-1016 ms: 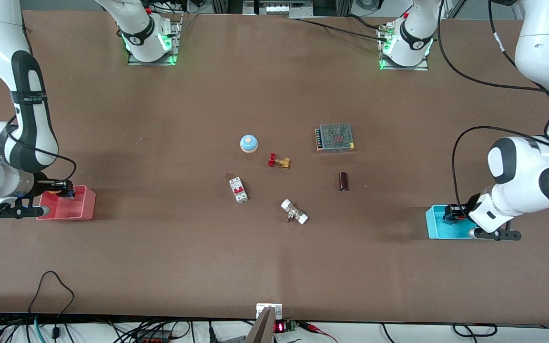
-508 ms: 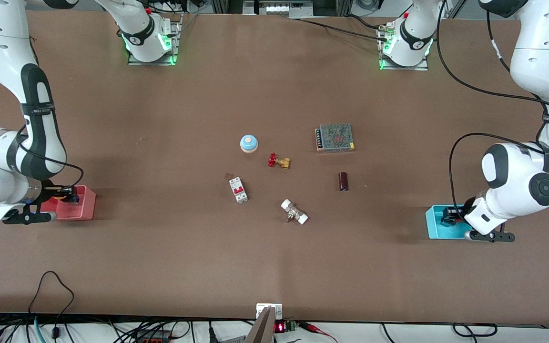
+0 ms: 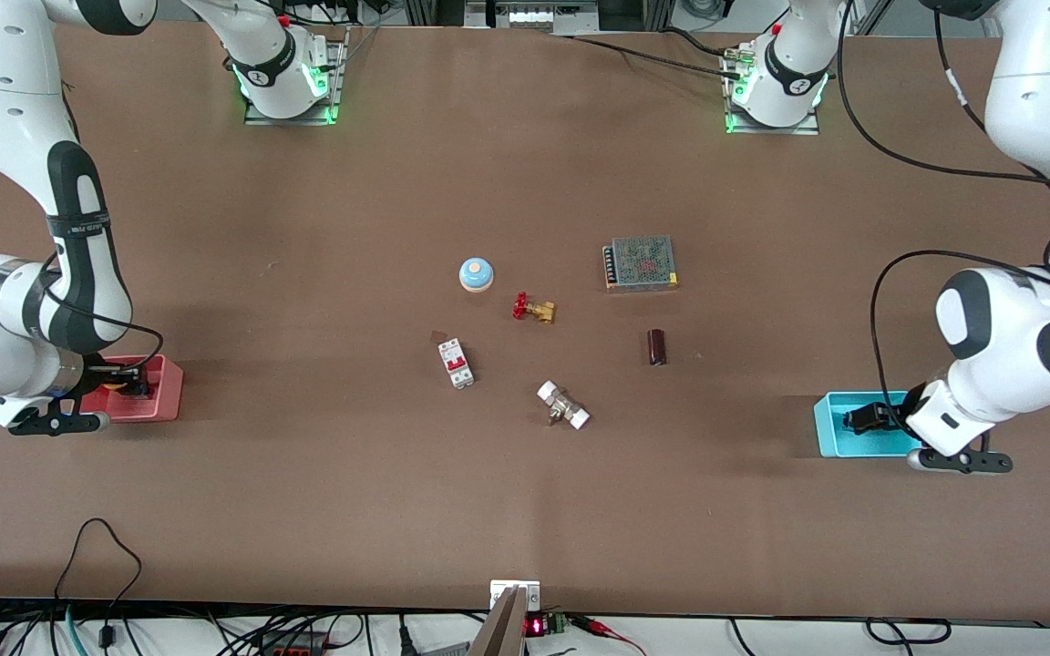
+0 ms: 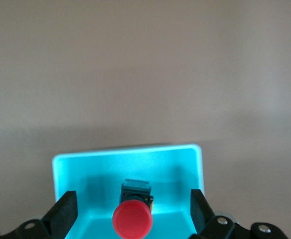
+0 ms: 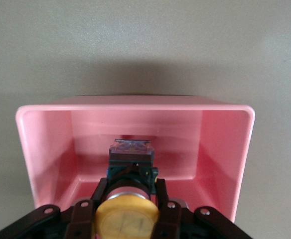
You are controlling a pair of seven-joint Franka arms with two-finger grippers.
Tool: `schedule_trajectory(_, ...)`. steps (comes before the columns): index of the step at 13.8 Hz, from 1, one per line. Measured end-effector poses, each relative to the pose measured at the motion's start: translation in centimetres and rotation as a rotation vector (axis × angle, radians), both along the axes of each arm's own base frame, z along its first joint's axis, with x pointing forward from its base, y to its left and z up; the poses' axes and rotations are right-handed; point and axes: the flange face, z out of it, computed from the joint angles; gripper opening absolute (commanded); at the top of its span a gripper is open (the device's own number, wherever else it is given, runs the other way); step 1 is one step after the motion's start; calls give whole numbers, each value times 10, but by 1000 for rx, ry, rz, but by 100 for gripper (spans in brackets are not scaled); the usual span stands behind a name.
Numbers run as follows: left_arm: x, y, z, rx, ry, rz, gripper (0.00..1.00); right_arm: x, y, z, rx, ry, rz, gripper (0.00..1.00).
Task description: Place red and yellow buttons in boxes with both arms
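Right gripper point(image 5: 128, 211): fingers clamped on the body of the yellow button point(image 5: 127, 217), one finger on each side, with the button's base lowered inside the pink-red box point(image 5: 225, 149). In the front view this gripper point(image 3: 124, 378) is over the pink-red box point(image 3: 165, 392) at the right arm's end of the table.

Left gripper point(image 4: 133, 211): fingers spread wide apart, neither one touching the red button point(image 4: 132, 220). The red button stands upright, cap up, on the floor of the cyan box point(image 4: 128, 167), between the two fingers. In the front view this gripper point(image 3: 867, 419) is over the cyan box point(image 3: 830, 428) at the left arm's end of the table.

Relative to the blue-domed bell point(image 3: 476, 274) at mid-table, both boxes lie nearer to the front camera, one toward each end.
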Motion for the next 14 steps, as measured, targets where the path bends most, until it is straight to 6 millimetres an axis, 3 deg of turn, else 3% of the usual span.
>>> schedule_trajectory(1,0,-10,23,4,-20,1,100,0,-1,-2,-1,-2,1,28)
schedule_trajectory(2,-1,-21,45,8,-29,-1,100,0,-2,-5,-3,-6,2,52)
schedule_trajectory(3,-5,-32,66,13,-31,-2,100,0,-3,-7,-4,-7,2,97)
schedule_trajectory(7,-33,-66,146,23,-57,21,100,4,-3,-3,-6,-21,6,100)
schedule_trajectory(9,-52,-74,180,35,-62,25,100,13,0,20,-8,-61,13,100)
schedule_trajectory(12,-79,-93,226,23,-54,17,100,18,13,97,11,-117,21,100)
schedule_trajectory(14,-97,-98,254,22,-37,19,100,11,42,164,47,-143,33,100)
